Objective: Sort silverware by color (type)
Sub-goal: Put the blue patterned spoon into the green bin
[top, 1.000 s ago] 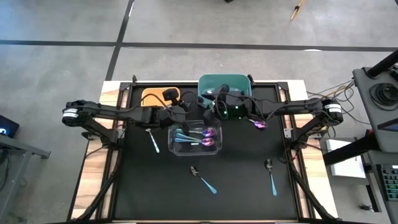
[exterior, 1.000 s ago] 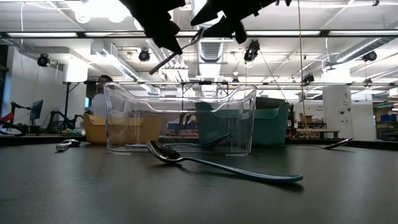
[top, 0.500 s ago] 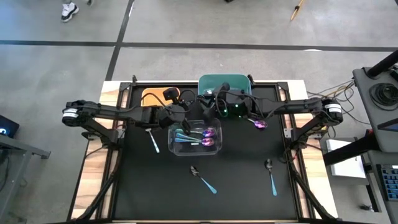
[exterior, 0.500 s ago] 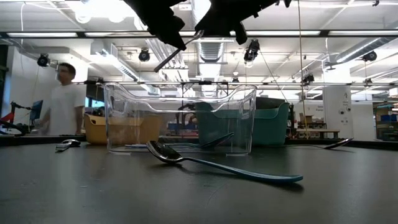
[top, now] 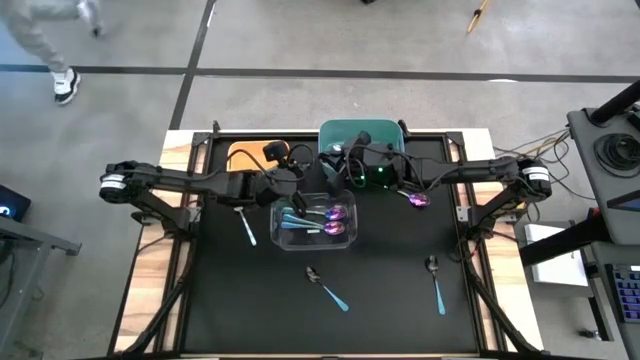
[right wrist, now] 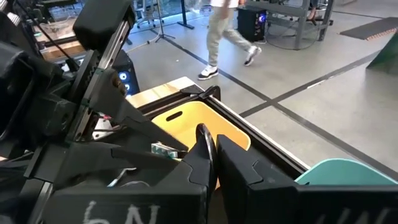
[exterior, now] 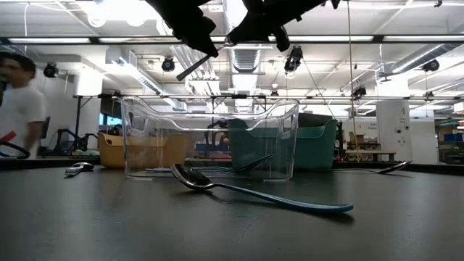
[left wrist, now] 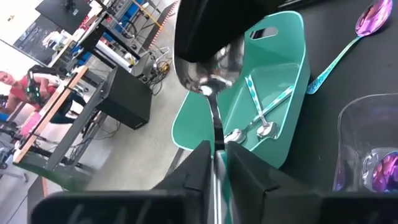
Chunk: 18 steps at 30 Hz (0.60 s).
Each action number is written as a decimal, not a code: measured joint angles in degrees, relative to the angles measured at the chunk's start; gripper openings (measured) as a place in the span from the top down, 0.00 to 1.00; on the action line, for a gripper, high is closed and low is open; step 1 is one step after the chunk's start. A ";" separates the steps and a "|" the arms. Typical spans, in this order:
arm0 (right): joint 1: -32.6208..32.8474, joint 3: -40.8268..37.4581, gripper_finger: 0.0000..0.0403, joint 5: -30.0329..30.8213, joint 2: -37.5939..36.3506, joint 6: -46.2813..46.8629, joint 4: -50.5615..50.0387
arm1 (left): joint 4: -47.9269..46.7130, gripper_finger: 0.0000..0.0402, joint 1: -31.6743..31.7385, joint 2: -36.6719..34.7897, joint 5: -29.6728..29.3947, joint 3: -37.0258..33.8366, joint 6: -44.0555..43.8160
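A silver-bowled spoon hangs in the air over the clear bin, between my two grippers. My left gripper is starting to open around its handle; my right gripper is shut on its bowl end. In the low view the spoon slants from the left gripper up to the right gripper. The clear bin holds several spoons, some with purple bowls. Two silver spoons lie in the teal bin. My left gripper still has the spoon's thin handle between its two fingers. The handle runs along the fingers, and its free end sticks out below and behind them. The spoon is lifted clear. My right gripper has the bowl's far tip between its shut fingers, coming level from the table's right side. The fingers themselves hide the place of contact. The bowl's edge shows just ahead of them.
A yellow bin stands left of the teal bin at the far edge. Loose spoons lie on the black mat: one at the left, one near the middle, one at the right, and a purple one. A person walks beyond the table.
My right gripper has shut on the spoon's bowl end; a second ago its fingers stood open around it. Both arms have kept their places, and the spoon stays lifted over the clear bin.
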 joint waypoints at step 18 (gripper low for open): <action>-3.13 2.37 0.98 1.42 0.04 0.66 -5.99 | 0.73 0.57 3.08 -10.05 11.96 -3.20 6.34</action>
